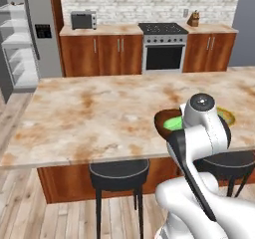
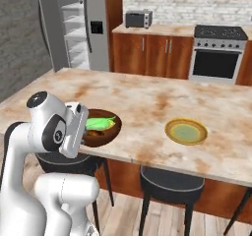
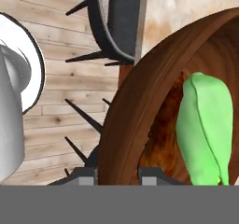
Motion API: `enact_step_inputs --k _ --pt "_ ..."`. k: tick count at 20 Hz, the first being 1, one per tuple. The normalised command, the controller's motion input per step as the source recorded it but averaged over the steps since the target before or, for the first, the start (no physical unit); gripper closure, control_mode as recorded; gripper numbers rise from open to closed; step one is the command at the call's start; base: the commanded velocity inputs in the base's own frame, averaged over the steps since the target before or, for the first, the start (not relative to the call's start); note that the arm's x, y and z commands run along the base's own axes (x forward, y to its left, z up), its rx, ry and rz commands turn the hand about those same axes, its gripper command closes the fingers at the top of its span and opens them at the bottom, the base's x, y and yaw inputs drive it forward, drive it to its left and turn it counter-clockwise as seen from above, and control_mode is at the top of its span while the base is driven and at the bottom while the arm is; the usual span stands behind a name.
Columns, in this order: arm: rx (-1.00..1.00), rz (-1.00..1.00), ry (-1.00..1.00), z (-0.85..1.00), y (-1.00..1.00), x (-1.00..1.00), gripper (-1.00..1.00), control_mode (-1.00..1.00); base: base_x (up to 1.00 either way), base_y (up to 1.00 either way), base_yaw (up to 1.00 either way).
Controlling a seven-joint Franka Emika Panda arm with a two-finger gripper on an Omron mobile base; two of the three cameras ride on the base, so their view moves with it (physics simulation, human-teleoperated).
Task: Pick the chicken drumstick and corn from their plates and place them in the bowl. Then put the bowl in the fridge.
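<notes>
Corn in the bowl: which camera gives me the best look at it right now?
The hand view: the corn looms large and unobstructed inside the bowl. The right base view shows it smaller, lying across the bowl with its near end behind the arm. The left base view shows a green sliver beside the arm.

The gripper holds the brown bowl over the near edge of a marble island counter, with a yellow-rimmed plate well right of the bowl
</notes>
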Motion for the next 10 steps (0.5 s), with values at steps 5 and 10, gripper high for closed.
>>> enact_step_inputs --k 5,10 --pt "0.0 0.0 0.0 0.0 0.0 0.0 1.0 1.0 0.04 0.94 0.0" --pt "0.0 0.0 0.0 0.0 0.0 0.0 1.0 1.0 0.04 0.94 0.0"
